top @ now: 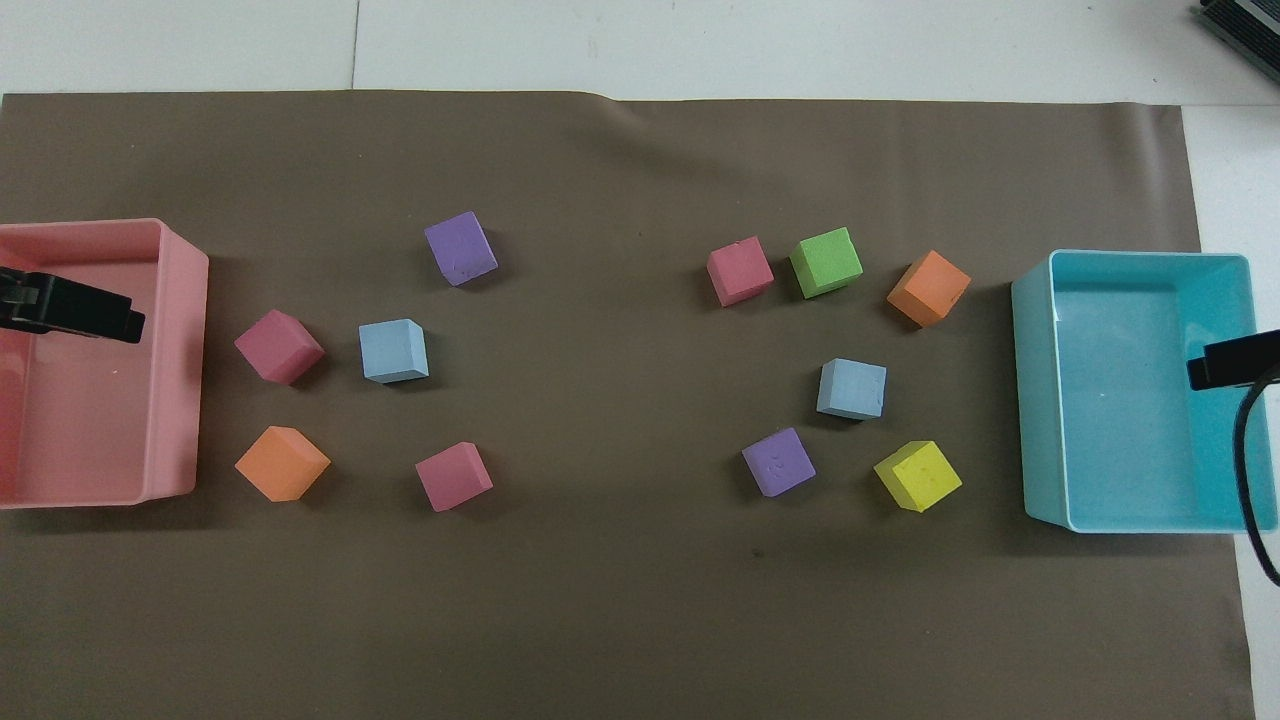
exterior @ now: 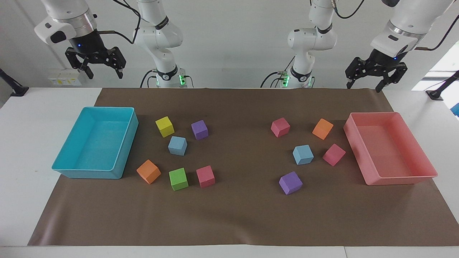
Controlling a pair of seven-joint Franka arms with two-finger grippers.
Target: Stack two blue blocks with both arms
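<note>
The left gripper (exterior: pixel 364 85) hangs high in the air with its fingers spread wide and nothing between them, over the pink tray (exterior: pixel 428 168). The right gripper (exterior: pixel 104 74) hangs just as high, also wide apart and empty, over the cyan tray (exterior: pixel 123 150). Both arms wait.

The first blue block (exterior: pixel 303 154) lies on the brown mat (exterior: pixel 236 218) near the pink tray, with a pink block (exterior: pixel 334 154) between it and the tray. An orange block (exterior: pixel 322 128) sits nearer to the robots than that pink block, beside the tray, and another pink block (exterior: pixel 280 127) lies nearer to the robots than the first blue block. A purple block (exterior: pixel 290 182) lies farther from the robots than it.

The second blue block (exterior: pixel 178 146) lies well apart from the first, toward the right arm's end of the table. Close to it, nearer to the robots, sit a yellow block (exterior: pixel 165 126) and a second purple block (exterior: pixel 199 129). Farther from the robots than it lie a green block (exterior: pixel 178 178), a third pink block (exterior: pixel 205 176) and a second orange block (exterior: pixel 148 171), the last beside the cyan tray.
</note>
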